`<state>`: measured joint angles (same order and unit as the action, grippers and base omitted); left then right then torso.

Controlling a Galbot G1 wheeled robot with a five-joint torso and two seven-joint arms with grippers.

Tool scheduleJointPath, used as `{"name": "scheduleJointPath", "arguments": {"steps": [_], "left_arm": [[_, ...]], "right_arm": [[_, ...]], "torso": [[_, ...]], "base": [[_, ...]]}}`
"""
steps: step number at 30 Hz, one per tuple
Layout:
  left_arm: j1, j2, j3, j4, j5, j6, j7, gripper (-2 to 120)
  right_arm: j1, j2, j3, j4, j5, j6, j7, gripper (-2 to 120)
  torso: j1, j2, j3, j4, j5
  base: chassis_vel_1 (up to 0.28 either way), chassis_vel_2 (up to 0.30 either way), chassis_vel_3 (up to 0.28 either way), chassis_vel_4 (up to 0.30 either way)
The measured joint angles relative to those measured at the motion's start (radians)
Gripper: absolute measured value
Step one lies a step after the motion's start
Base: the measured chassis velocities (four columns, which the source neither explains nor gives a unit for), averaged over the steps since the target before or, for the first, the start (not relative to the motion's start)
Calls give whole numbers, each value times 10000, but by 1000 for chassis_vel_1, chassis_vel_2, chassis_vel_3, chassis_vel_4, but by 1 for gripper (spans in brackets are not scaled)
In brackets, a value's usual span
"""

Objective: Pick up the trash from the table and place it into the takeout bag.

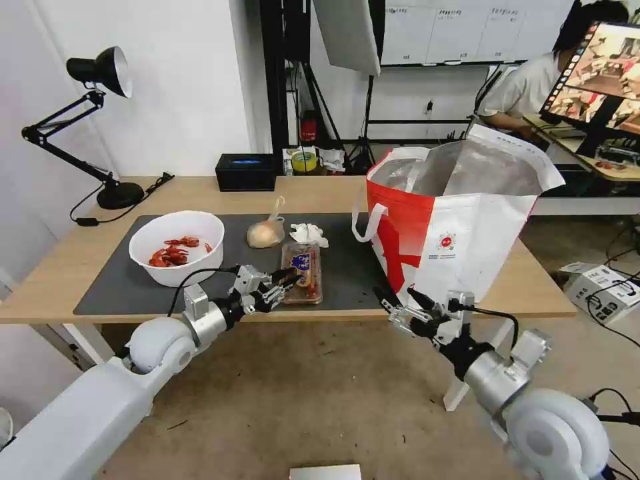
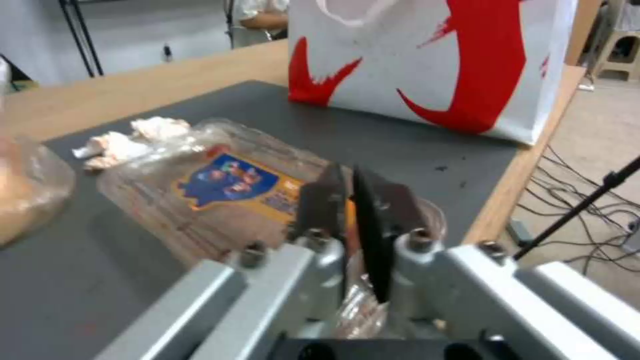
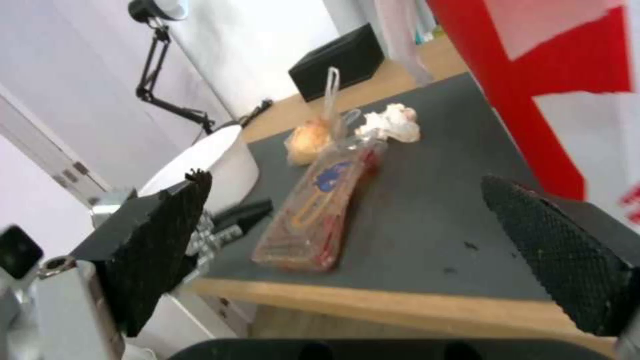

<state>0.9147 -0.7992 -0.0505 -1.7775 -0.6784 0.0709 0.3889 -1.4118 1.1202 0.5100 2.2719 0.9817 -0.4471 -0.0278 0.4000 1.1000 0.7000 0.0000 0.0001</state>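
Left gripper (image 1: pixel 288 277): fingers closed together at the near left edge of the clear hinged tray (image 1: pixel 302 272); whether they pinch its rim, one cannot tell.
Right gripper (image 1: pixel 400 301): fingers spread apart, nothing between them, at the table's (image 1: pixel 73 260) front edge near the takeout bag (image 1: pixel 460 227).
Tray: lies flat on the dark grey mat (image 1: pixel 113 283), between the white bowl (image 1: pixel 177 247) and the bag.
Crumpled tissue (image 1: pixel 308 233), knotted clear bag (image 1: pixel 266 231): just behind the tray.

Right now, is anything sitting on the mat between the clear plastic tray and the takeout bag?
Nothing visible. The left gripper is shut at the clear plastic tray, and the dark mat between it and the takeout bag is bare. The crumpled tissue lies beyond the tray, off that line. The right gripper hovers open by the table's front edge.
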Motion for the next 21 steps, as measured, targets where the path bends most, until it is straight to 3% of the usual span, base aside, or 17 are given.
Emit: {"name": "scheduleJointPath", "arguments": {"steps": [13, 21], "left_arm": [[-223, 79, 206, 326, 48, 30, 42, 0], [-272, 123, 253, 499, 54, 43, 63, 0]], "right_arm": [[1982, 39, -1247, -1225, 1566, -38, 1320, 100], [3485, 265, -2090, -2281, 2223, -531, 2393, 100]], "torso": [[1, -1, 0, 0, 0], [1, 0, 1, 1, -1]], "base": [[0, 0, 0, 0], [0, 0, 0, 0]]}}
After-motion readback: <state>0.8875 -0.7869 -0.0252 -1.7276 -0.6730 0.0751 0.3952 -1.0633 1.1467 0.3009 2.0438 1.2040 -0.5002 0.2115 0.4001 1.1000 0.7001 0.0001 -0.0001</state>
